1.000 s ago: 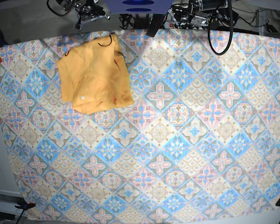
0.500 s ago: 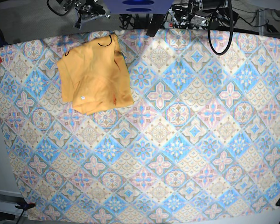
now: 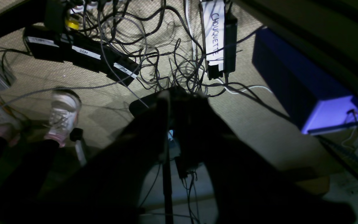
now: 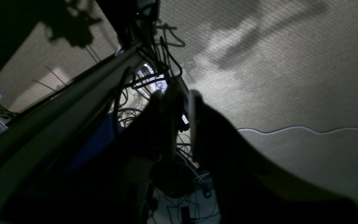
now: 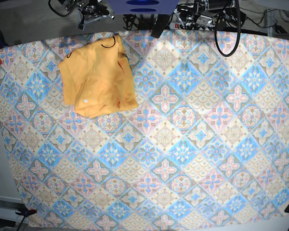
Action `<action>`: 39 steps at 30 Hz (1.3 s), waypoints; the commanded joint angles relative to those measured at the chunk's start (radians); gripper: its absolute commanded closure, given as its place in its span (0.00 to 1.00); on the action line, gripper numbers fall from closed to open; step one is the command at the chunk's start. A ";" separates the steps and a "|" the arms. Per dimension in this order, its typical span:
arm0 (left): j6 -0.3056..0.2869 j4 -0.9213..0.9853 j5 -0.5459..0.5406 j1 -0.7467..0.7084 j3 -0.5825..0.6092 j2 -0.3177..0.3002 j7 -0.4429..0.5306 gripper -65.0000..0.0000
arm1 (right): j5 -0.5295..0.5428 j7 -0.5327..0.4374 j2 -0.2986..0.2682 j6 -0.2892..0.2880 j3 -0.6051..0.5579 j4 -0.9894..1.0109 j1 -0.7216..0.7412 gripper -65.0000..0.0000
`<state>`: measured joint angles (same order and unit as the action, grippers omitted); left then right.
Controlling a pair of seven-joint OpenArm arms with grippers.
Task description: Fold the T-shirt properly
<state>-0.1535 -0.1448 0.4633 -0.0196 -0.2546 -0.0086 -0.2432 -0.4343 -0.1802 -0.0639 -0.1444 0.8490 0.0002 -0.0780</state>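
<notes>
T-shirt lies as a loose bundle in the upper left of the base view on the tablecloth, folding still to be done, while both grippers, left gripper and right gripper, hang off-table, jaws narrow and empty, so next an arm reaches out to the shirt.

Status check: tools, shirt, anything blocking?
Both tools pulled back off the table, left tool and right tool nearly shut, holding nothing. T-shirt lies bunched up near the tablecloth's far corner. Nothing in the way.
</notes>
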 commanded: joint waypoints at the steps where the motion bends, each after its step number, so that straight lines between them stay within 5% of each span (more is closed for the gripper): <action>1: -0.002 0.000 -0.004 0.002 0.002 0.002 -0.005 0.87 | 0.002 -0.006 -0.001 -0.001 0.000 0.000 -0.003 0.87; 15: -0.002 0.000 -0.004 0.004 0.002 0.003 -0.005 0.87 | 0.004 -0.006 0.000 -0.001 0.002 0.000 0.059 0.87; 27: -0.002 0.000 -0.004 0.004 0.002 0.003 -0.005 0.87 | 0.004 -0.006 0.128 -0.001 0.002 0.000 0.169 0.87; 39: -0.002 0.000 -0.004 0.004 0.002 0.003 -0.005 0.87 | 0.004 -0.006 0.129 -0.001 0.005 0.000 0.148 0.87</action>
<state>-0.1539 -0.1448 0.4637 -0.0166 -0.2546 -0.0059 -0.2432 -0.4309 -0.1726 0.0658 -0.1371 0.8513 0.0010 0.0692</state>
